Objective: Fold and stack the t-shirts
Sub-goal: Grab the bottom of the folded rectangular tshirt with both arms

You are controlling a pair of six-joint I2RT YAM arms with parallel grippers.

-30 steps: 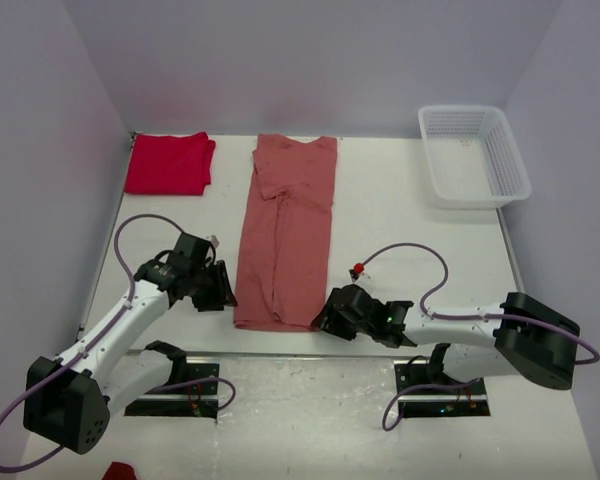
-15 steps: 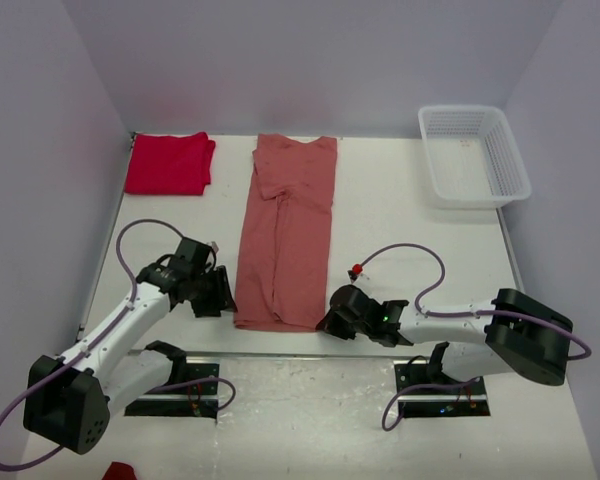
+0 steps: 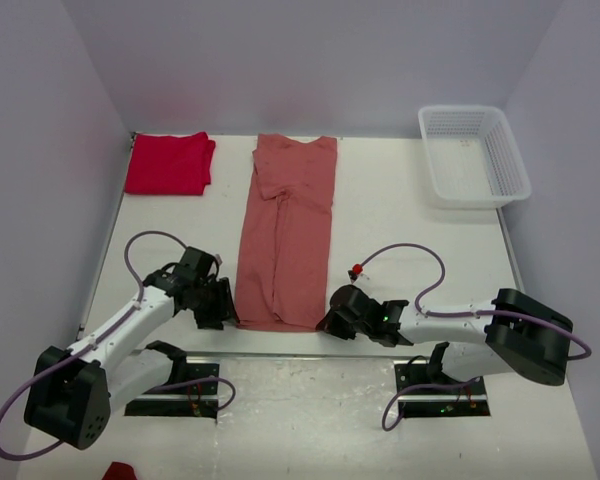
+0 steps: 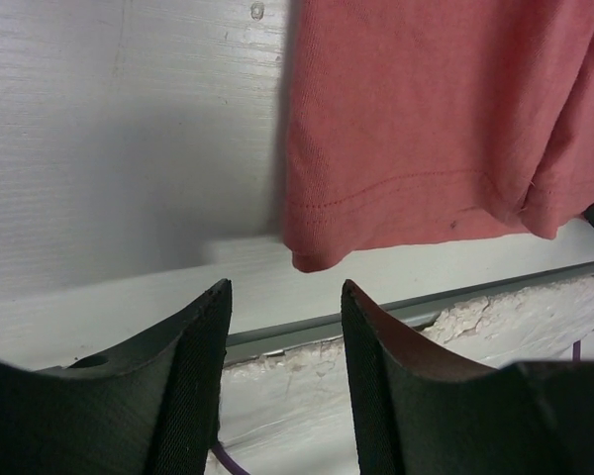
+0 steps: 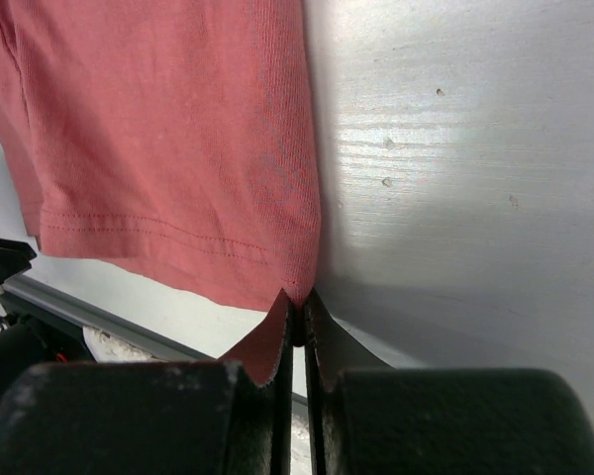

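Left fingers (image 4: 193, 356) gape just short of the pink t-shirt (image 3: 285, 240) hem; right fingers (image 5: 265, 348) seemingly pinch its corner.

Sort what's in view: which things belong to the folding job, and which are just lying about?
Belong to the job: pink t-shirt, red t-shirt, left tool, right tool.
Just lying about: white basket at the far right.

Wrist views chop the pink tee (image 5: 168, 148) off at the edges, but we can tell that the right gripper (image 5: 297, 315) pinches its corner.
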